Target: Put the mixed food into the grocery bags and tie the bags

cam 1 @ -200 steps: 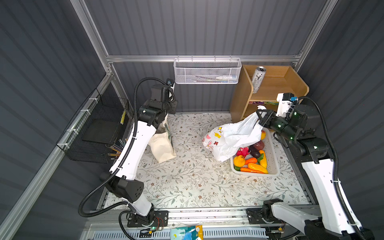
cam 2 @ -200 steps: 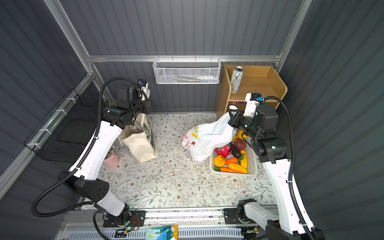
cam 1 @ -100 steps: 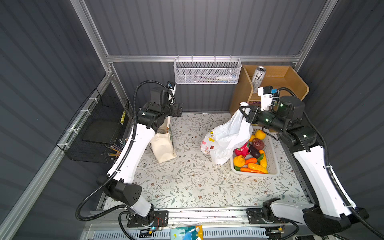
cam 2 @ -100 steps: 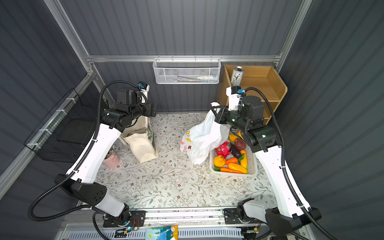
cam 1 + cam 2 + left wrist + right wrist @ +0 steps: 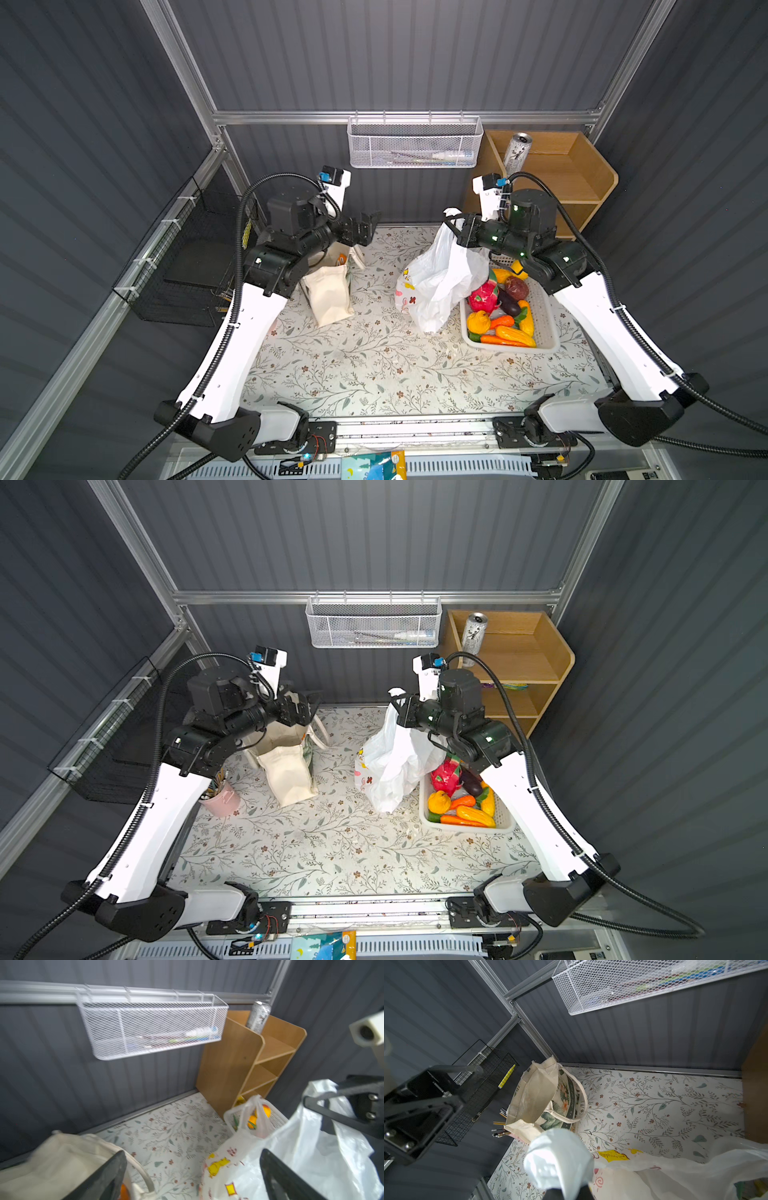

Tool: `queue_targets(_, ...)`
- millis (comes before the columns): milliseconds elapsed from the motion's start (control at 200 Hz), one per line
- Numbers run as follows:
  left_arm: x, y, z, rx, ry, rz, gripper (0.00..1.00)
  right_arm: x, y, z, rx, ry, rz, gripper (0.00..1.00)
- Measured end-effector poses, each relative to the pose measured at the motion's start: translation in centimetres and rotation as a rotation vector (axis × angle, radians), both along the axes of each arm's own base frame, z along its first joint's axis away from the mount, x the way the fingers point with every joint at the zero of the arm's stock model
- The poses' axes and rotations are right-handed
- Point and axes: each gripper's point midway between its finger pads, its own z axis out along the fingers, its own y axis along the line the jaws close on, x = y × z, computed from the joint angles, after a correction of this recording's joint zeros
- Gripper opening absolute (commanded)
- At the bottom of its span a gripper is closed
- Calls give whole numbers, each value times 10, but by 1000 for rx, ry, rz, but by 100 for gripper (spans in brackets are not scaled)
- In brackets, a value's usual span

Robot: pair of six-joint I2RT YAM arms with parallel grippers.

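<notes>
Right end effector [image 5: 458, 227], jaws together, clamps one handle of the plastic bag [image 5: 438, 282], hanging upright to the counter [image 5: 374, 374] beside the fruit basket [image 5: 550, 332]. Left end effector [image 5: 368, 227], jaws apart and empty over the canvas tote [image 5: 330, 293], faces the bag's loose handle [image 5: 257, 1100] at its 3 o'clock in both top views.

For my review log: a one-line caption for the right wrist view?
Right gripper shut on white plastic bag above floral mat; open canvas tote beyond.
</notes>
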Motion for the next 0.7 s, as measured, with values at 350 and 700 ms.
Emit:
queue_targets(350, -30, -71, -71, -17, 102, -222, 100, 4, 31, -9, 2, 1, 20, 0)
queue_targets(700, -56, -92, -54, -158, 6, -391, 100, 5, 58, -22, -21, 18, 42, 0)
